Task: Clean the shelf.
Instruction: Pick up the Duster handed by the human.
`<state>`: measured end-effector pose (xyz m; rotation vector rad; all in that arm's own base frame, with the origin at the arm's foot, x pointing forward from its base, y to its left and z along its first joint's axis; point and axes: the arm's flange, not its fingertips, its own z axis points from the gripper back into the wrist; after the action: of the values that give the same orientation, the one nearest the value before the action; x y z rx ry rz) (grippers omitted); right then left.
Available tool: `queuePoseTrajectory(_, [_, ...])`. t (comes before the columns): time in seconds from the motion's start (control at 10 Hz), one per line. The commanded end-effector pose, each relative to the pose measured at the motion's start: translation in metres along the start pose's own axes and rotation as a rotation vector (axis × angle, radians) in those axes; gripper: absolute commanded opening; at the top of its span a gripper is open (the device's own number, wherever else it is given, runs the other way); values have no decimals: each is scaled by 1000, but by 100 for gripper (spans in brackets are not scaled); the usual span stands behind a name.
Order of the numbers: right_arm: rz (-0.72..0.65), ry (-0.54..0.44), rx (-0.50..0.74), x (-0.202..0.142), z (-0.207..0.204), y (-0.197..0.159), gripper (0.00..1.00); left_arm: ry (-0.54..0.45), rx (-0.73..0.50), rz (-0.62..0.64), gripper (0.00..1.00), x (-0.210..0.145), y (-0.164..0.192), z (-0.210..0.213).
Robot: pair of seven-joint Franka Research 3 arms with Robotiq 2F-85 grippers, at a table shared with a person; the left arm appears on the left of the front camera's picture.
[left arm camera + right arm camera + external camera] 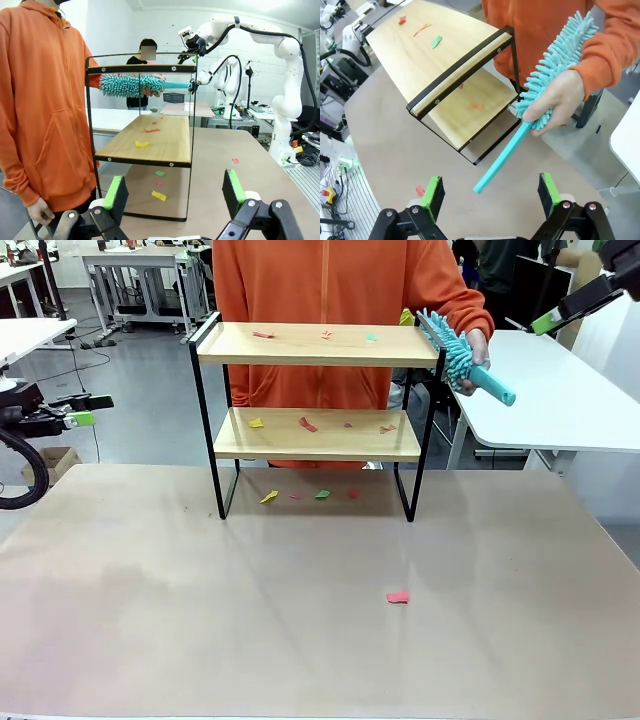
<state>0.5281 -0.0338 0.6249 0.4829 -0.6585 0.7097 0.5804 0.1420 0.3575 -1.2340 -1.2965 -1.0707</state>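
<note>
I see the shelf (300, 345) standing on the far half of my desk (300, 640), near the middle. It has 2 wooden boards in a thin black frame.

Small bits of paper lie around. On the top board I see 2 red bits and 1 green bit (371, 337). On the lower board there is a yellow bit (256, 423), a red bit (308, 424) and some smaller ones. On the desk under the shelf lie more bits, and one of them is yellow (268, 497). 1 red bit (398, 597) lies alone on the desk, well apart from the shelf and closer to me.

A person in an orange hoodie (330, 280) stands behind the shelf. The person's hand (472, 350) holds a fluffy blue-green duster (447, 350). The hand grips it where the fluffy part meets the stick. The fluffy part is just beside the end of the top board on my right side. The stick points away from the shelf.

My left pincer (175, 189) is wide and holds nothing. It hangs off to the left of the desk and looks at the shelf from its end.

My right pincer (491, 191) is wide too and holds nothing. It is up high on the right and looks down at the duster and the shelf.
</note>
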Motion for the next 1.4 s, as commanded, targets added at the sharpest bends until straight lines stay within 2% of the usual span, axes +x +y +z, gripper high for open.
queuePoseTrajectory(0.0, [1,0,1,0,-1,0,100,10,5,-3,100,2,-4,-1])
queuePoseTrajectory(0.1, [-25,4,-96,7,-11,21,100,10,5,-3,100,2,-4,-1])
queuePoseTrajectory(0.3, [-74,19,-178,11,-36,40,100,10,5,-3,100,2,-4,-1])
queuePoseTrajectory(0.5, [-79,29,-203,-1,-63,50,100,10,5,-3,100,2,-4,-1])
queuePoseTrajectory(0.7, [-98,-5,-336,-12,-82,56,100,10,5,-3,100,2,-4,-1])
queuePoseTrajectory(0.8, [-101,-6,-338,-13,-92,58,100,10,5,-3,100,2,-4,-1])
queuePoseTrajectory(1.0, [-126,51,-379,-16,-109,55,100,10,5,-3,100,2,-4,-1])
queuePoseTrajectory(1.3, [-168,63,-389,-22,-113,48,100,10,5,-3,100,2,-4,-1])
